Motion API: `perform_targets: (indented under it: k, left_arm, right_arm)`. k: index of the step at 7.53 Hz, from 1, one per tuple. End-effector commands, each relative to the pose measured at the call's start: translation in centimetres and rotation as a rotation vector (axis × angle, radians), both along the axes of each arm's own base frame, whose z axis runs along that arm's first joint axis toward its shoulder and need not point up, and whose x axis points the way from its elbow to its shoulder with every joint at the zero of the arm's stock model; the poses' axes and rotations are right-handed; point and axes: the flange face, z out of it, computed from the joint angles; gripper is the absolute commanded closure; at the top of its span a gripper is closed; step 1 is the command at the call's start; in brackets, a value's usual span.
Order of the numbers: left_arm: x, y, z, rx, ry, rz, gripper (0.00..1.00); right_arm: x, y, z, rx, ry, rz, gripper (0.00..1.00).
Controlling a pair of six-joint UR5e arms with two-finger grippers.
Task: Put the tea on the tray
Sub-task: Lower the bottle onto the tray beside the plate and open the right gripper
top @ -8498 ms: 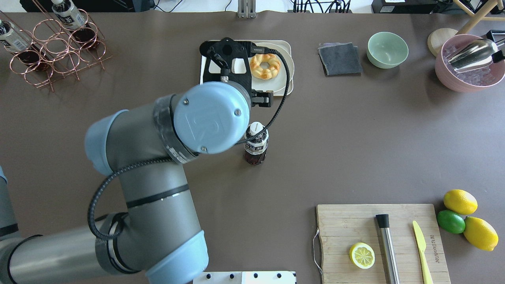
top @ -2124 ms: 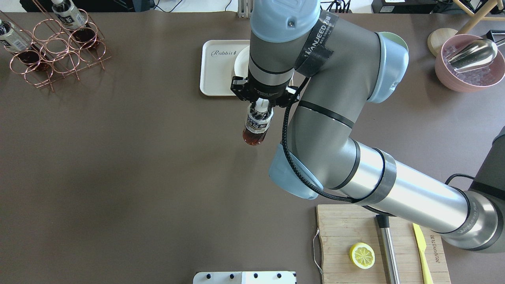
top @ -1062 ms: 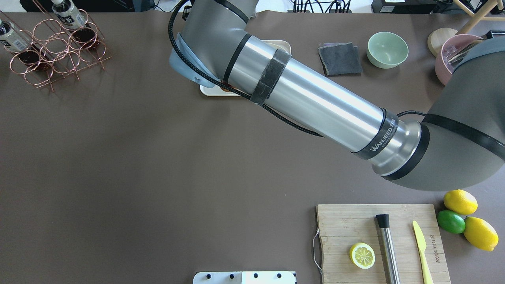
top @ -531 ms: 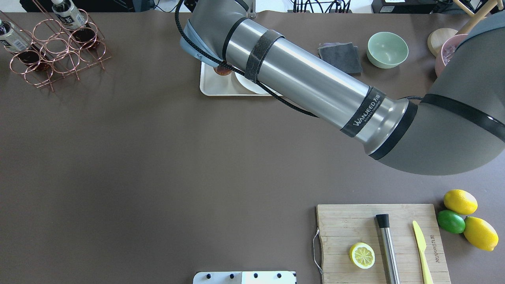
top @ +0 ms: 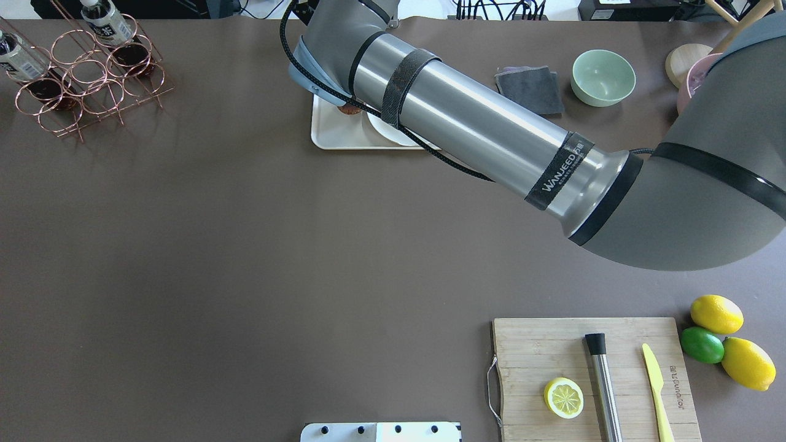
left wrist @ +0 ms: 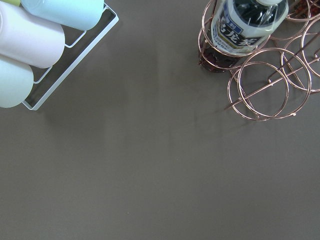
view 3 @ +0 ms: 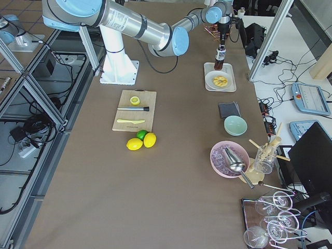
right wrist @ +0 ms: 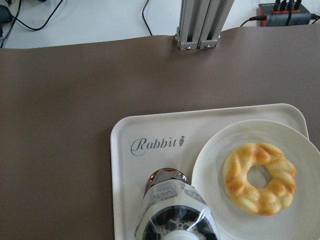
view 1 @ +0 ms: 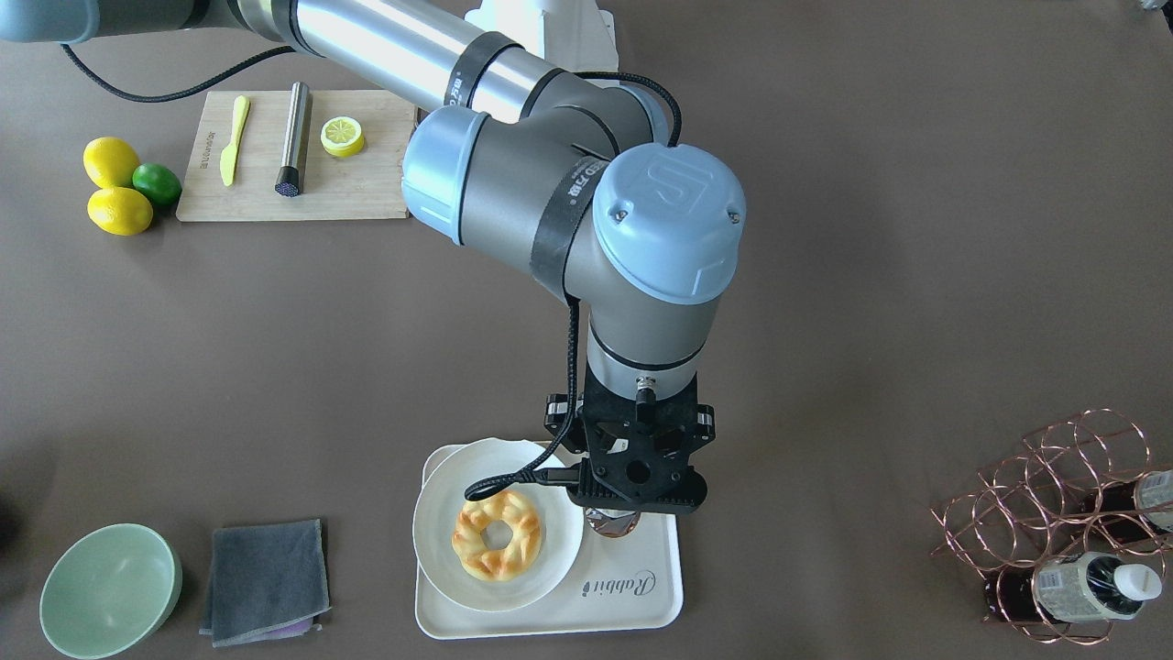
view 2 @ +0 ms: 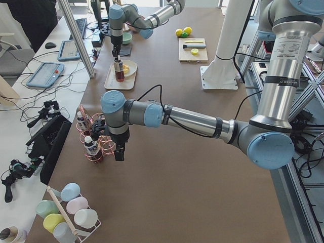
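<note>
Below, brown tabletop point(top: 245, 245) (matte), tray point(top: 331, 134), tiled floor point(view 3: 31, 228)

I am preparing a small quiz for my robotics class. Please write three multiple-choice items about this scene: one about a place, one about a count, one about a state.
1. Over which thing is the tea? A) the grey cloth B) the tray C) the green bowl
2. How many whole lemons lie beside the cutting board? A) one B) two C) four
3. How is the tea oriented? A) upright B) on its side C) upside down

1 B: the right wrist view shows its base over the tray, by the lettering.
2 B: two lemons, one lime between them.
3 A: the side views show it upright under the right gripper.
</note>
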Motion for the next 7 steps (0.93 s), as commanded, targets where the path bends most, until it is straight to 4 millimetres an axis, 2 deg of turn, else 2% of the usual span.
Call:
perform_targets:
  k: [1,4,7]
  left_arm:
    - [0.0,-0.2,0.1,-0.001,-0.002,0.001,0.02]
    - [0.0,-0.2,0.2,-0.004,-0.002,0.001,0.02]
    - [0.2,-0.4,0.0,-0.002,-0.002,0.003,0.02]
  right_arm:
    - [-0.6,0.3,-0.1,0.018,-0.014,-0.009,1.00]
    - [-1.7,0.2,0.8,0.043,-0.007,0.001,1.00]
    - [-1.7,0.3,-0.4,0.049,-0.011,0.003,1.00]
